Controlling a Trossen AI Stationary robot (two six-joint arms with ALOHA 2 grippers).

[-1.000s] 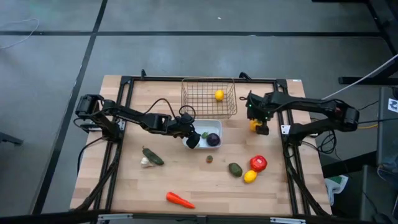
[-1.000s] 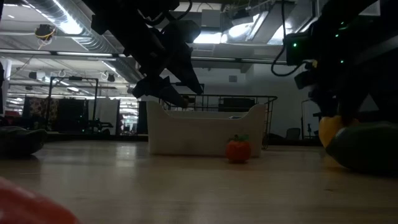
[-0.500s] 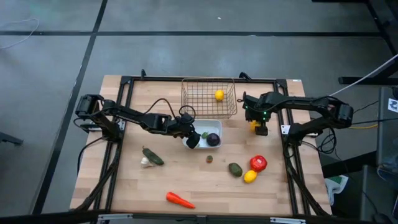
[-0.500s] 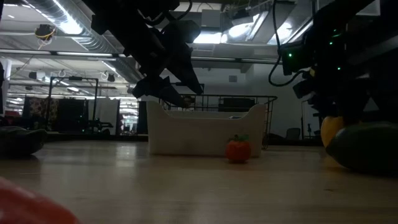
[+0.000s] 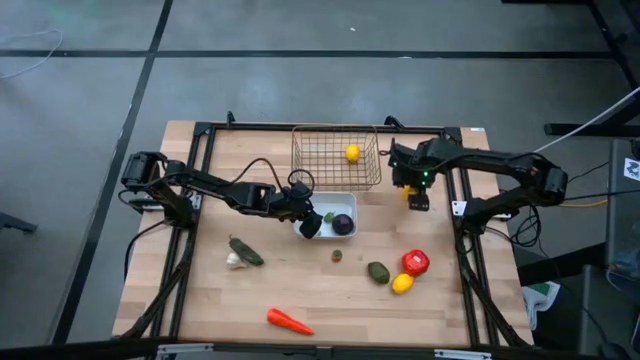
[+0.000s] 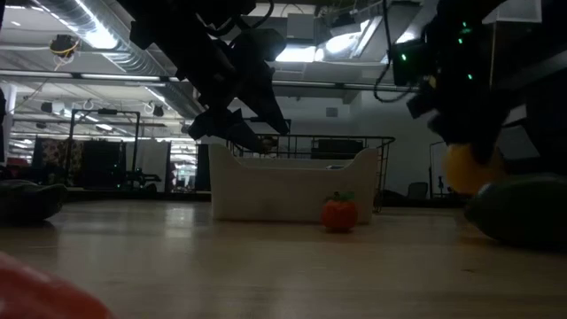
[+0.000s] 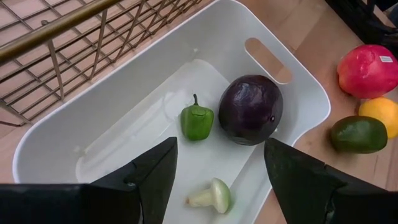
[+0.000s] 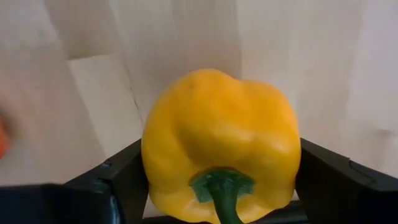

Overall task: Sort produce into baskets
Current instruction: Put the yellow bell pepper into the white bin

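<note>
The right tool gripped a yellow bell pepper, lifted off the surface at the wire basket's three o'clock. The white tray lay at the basket's six o'clock; above it the left tool hung open. Judged mid-carry; next, choose a container and release inside.

High camera looks straight down, far above white tray. Low camera sits at table height, looks level at same tray. Left wrist camera close over tray. Right wrist camera very near yellow pepper.
</note>
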